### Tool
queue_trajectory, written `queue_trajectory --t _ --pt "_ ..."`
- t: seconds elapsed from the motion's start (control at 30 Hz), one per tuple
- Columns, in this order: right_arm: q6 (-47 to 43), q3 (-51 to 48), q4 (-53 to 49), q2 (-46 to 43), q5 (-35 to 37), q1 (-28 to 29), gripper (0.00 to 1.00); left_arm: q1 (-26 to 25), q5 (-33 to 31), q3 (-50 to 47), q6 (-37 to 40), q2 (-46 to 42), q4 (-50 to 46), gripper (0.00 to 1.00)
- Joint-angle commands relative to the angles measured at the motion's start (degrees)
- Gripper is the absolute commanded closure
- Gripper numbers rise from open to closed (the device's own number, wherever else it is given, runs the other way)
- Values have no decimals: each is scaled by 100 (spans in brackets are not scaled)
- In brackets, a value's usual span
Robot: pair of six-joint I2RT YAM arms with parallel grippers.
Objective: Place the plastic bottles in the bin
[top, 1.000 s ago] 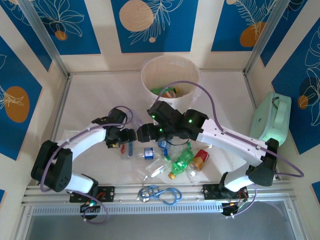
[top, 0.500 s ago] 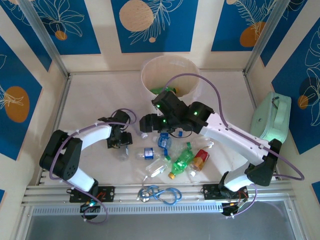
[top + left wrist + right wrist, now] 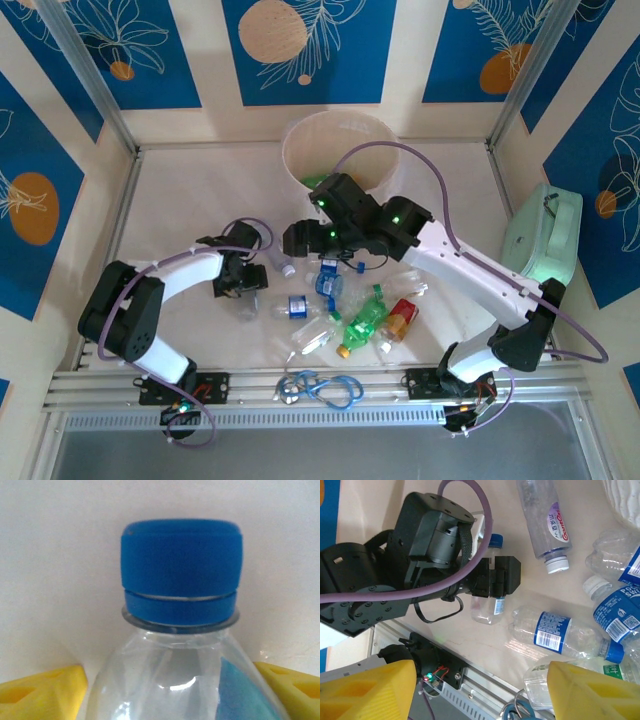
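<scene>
Your left gripper point(image 3: 241, 284) straddles a clear blue-capped bottle point(image 3: 181, 570) lying on the table point(image 3: 190, 200). Its yellow fingers point(image 3: 45, 690) sit at the bottle's shoulders, but I cannot tell whether they press. If you lift on that hold, the tapered neck may slip free. Your right gripper point(image 3: 481, 680) hangs wide and empty high up and to the right of the left one. The bin point(image 3: 300, 135) stands well beyond, and the other plastic bottles point(image 3: 365, 312) lie loose nearby.

The pale table point(image 3: 180, 210) carries scattered plastic bottles point(image 3: 366, 318) near its front and the bin point(image 3: 340, 135) behind.
</scene>
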Motion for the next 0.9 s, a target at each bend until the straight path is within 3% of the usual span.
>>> queue_trajectory --t 0.0,0.3,0.63,0.73,0.87 --pt "156 214 -114 59 -27 27 33 -19 -149 -56 78 262 198 19" --pt "230 -99 118 -213 414 375 38 44 -136 -81 60 -259 -14 37" --pt "-36 -169 328 -205 616 910 37 135 -231 -194 -198 -1665 -636 39" --pt "-78 -215 334 -204 686 987 37 198 -267 -242 -144 -1761 -767 32" --pt "-45 -405 470 -364 759 1040 36 220 -228 -53 -160 -1696 -972 41"
